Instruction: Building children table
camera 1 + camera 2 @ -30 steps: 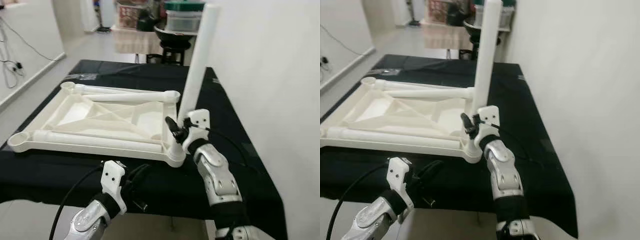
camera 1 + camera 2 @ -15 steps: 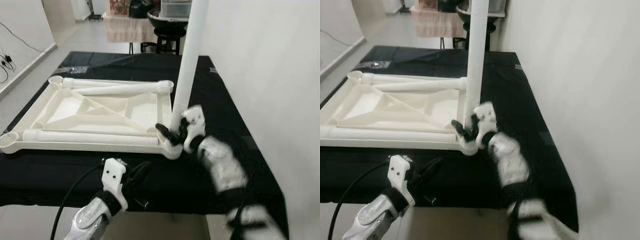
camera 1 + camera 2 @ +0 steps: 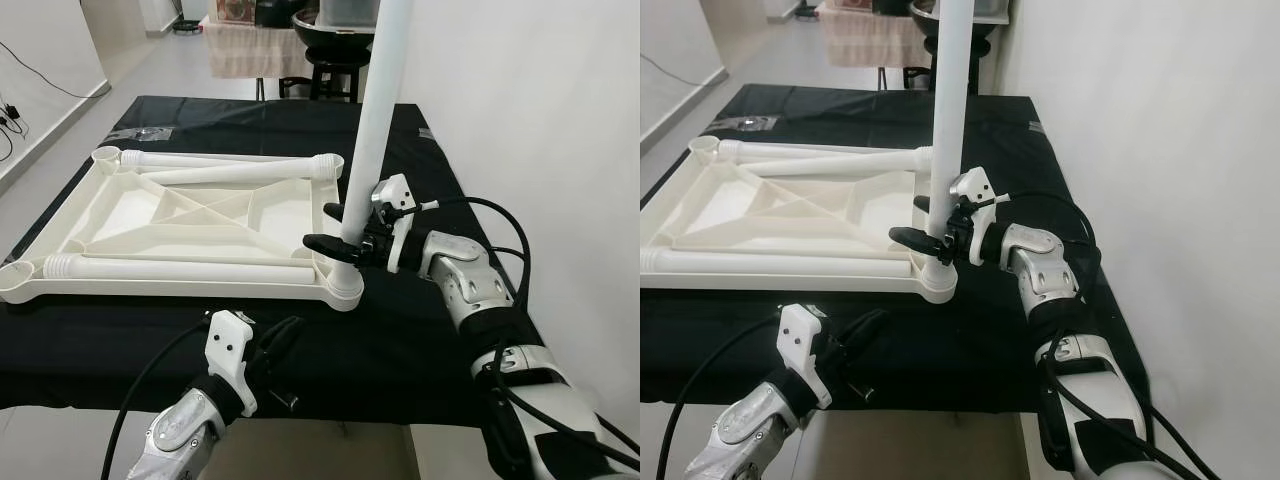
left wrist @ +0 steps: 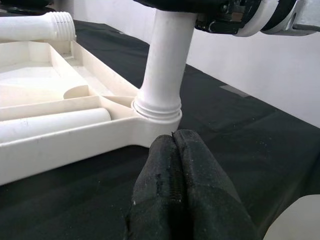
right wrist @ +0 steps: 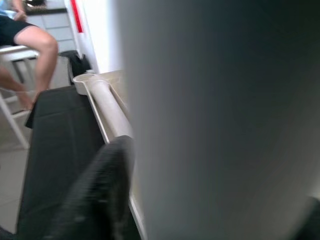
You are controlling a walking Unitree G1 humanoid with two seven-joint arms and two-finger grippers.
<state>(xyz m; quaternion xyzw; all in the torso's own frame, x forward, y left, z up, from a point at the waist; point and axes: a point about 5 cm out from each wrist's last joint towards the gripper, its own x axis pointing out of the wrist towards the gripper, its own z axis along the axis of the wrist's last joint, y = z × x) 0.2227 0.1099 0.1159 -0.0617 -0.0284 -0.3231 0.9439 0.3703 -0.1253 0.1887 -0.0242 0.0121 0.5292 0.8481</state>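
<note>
leg axis: we see upright leg (image 3: 372,140), centre frame, foot in tabletop (image 3: 120,215) corner socket.
right pincer (image 3: 345,240): grasping leg low.
left pincer (image 4: 182,195): clenched, empty, lower left.

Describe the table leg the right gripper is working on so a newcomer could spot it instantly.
On the black-covered table lies an upside-down white tabletop. At its near right corner socket, a white leg stands upright with the right gripper around its lower part. The other legs lie flat inside the tabletop; this is the only one standing.
</note>
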